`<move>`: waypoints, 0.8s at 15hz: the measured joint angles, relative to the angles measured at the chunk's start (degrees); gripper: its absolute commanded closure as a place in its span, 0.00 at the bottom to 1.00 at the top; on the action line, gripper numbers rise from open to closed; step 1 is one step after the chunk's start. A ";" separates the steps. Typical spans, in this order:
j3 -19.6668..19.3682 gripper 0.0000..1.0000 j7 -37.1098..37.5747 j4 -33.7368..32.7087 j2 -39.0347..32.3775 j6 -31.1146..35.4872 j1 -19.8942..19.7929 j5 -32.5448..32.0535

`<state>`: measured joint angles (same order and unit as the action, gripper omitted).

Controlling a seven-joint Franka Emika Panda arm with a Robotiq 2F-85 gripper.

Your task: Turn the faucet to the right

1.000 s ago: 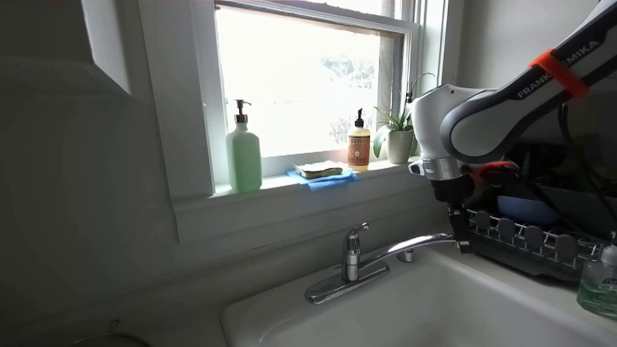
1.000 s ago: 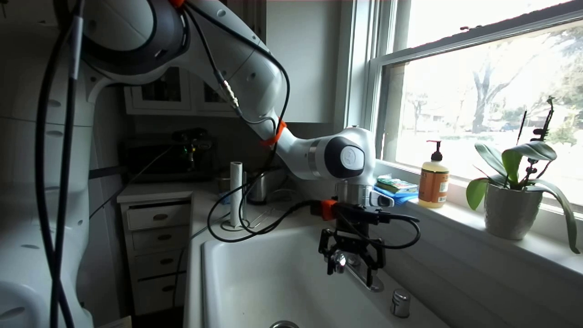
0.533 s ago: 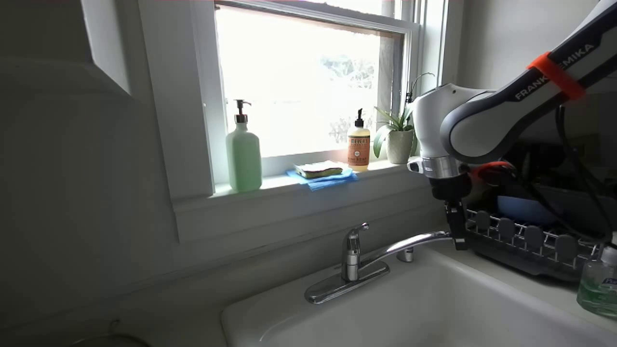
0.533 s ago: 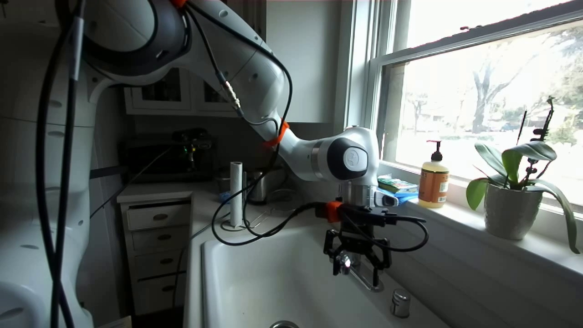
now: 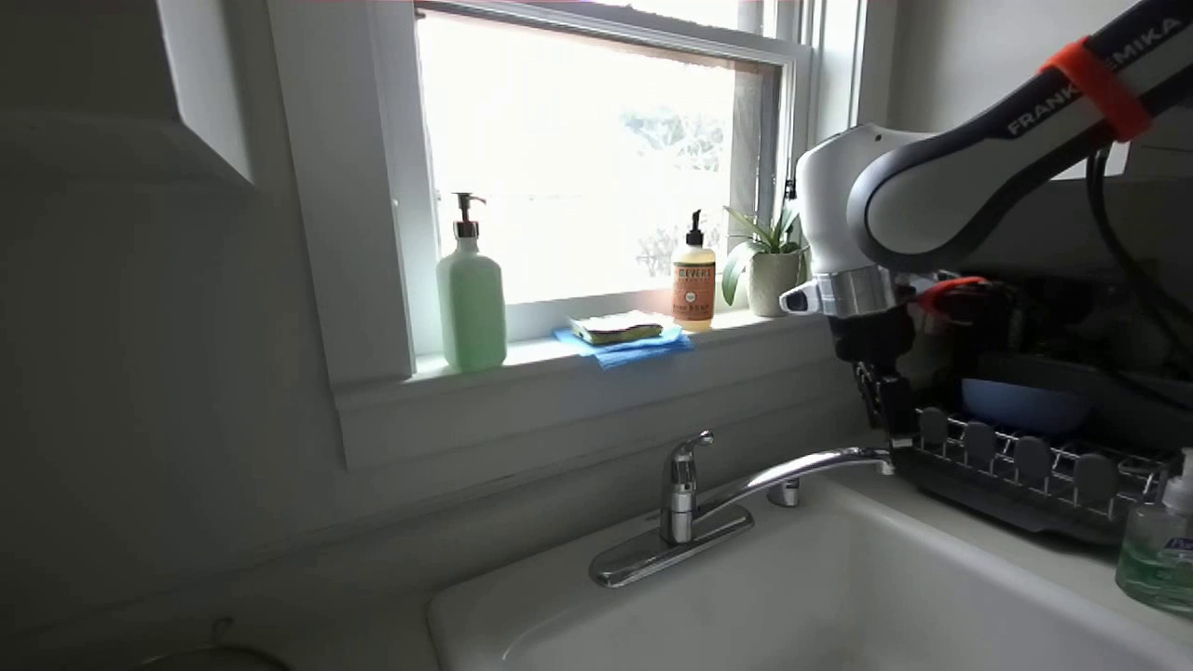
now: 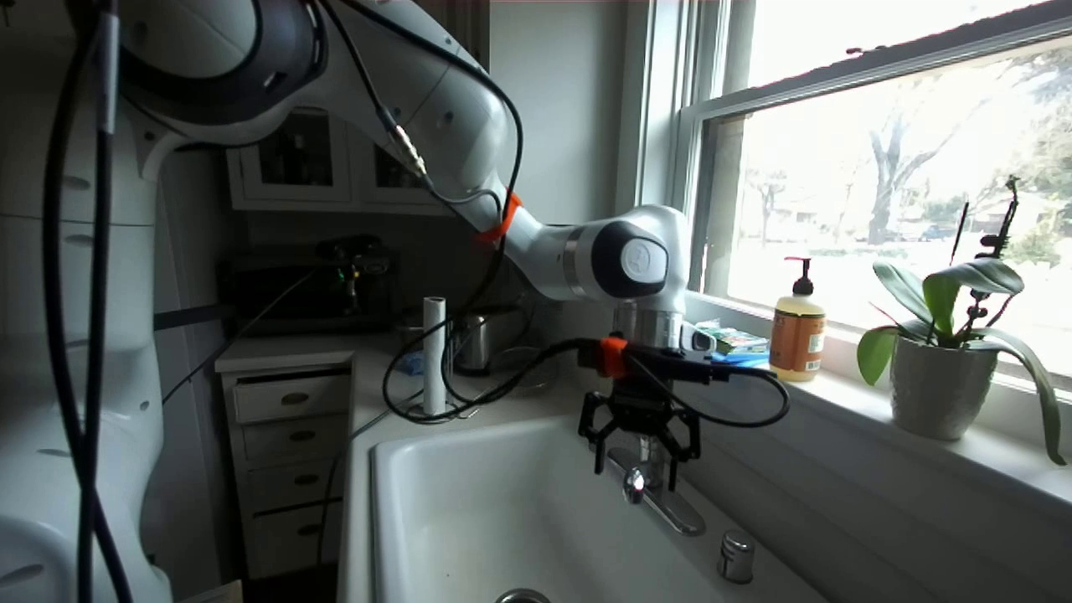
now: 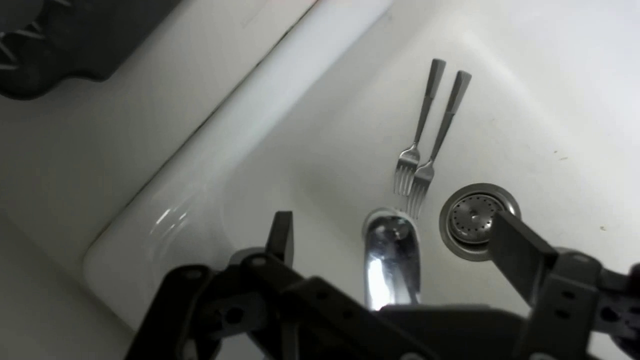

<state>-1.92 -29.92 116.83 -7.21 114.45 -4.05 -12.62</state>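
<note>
The hand (image 6: 636, 479) is held above the sink (image 6: 494, 494) with its fingers spread wide apart, and nothing is gripped. In the wrist view the spout end of the chrome faucet (image 7: 392, 260) is seen between and beneath the fingers; whether it is touched cannot be told. The faucet is mounted on the rear ledge of the sink, under the windowsill (image 6: 854, 406), and its spout is directed, in an exterior view, toward the side where the dish rack (image 5: 997, 499) stands. A small chrome sprayer (image 6: 737, 557) is set on the same ledge, near the base plate. In the white basin two forks (image 7: 445, 127) are laid almost parallel, their tines close together, near the metal drain (image 7: 470, 220).

The pale table (image 7: 200, 65) is met by the sink along a dark seam. On it is placed the dish rack, with a blue bowl (image 5: 1021, 406) showing above its rail, and near the rack a clear pump bottle (image 5: 1160, 550) of green liquid. On the windowsill are ranged a green pump bottle (image 5: 473, 308), a sponge (image 5: 617, 328) on a blue cloth (image 5: 638, 353), an amber soap bottle (image 5: 693, 289) and a potted plant (image 6: 942, 385). Light is admitted by the window (image 5: 578, 158), through which a tree (image 6: 883, 197) is seen, while the room itself is dim. Beyond the sink a white upright tube (image 6: 434, 356) is stood on the table; drawers (image 6: 276, 441) and glass-fronted cabinets (image 6: 293, 159) are sunk in shadow.
</note>
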 measured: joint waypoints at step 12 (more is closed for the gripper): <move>1.91 0.00 3.61 -3.98 14.03 -16.28 3.70 0.43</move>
<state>-0.02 -26.32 112.86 6.82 98.17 -0.35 -12.19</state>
